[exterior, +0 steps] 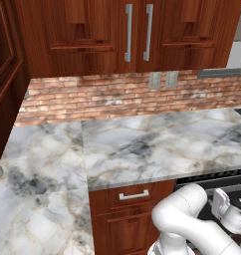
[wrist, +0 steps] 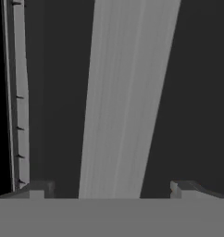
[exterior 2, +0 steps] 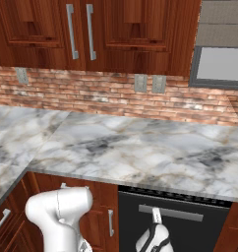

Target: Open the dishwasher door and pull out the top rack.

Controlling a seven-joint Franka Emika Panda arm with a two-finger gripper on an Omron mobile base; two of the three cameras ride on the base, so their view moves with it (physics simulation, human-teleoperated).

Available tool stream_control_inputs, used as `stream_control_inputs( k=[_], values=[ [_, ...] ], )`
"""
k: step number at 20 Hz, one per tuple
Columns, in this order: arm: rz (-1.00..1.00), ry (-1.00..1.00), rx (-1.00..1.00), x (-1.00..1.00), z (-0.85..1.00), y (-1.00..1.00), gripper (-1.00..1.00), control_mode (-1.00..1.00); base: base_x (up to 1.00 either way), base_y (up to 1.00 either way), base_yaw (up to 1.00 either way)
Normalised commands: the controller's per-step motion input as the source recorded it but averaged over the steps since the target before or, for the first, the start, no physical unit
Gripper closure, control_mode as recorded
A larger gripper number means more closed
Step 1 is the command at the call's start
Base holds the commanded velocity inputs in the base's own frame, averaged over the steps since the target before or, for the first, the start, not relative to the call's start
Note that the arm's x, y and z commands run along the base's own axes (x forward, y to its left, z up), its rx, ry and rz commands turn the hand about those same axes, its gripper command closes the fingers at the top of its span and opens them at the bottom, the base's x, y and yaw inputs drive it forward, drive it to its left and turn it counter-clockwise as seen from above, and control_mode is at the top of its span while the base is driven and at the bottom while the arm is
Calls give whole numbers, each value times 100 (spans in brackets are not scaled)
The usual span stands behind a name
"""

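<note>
Super close up on the dishwasher door (wrist: 53,102) here, just flat black panel. The grey bar handle (wrist: 127,97) runs top to bottom, leaning a bit, right between the two fingertips (wrist: 37,189) of the gripper (wrist: 111,190), which are spread either side. Vented strip (wrist: 14,102) along the left edge.

Two flanking overhead views of the dishwasher door (exterior 2: 190,229); one close-up.

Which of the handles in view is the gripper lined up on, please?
The dishwasher door's long grey bar handle: it runs between the gripper's open fingers, unlike the silver cabinet and drawer handles.
</note>
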Motion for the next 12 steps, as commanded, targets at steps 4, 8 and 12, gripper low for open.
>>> stream_control_inputs(
  k=[4, 8, 12],
  values=[
    [0, -6, 0, 32, -9, 0, -100, -100, 0, 0, 0],
    [0, -4, 0, 36, -3, -1, -100, -100, 0, 0, 0],
    [0, -2, 0, 38, -4, 0, -100, -100, 0, 0, 0]
  ],
)
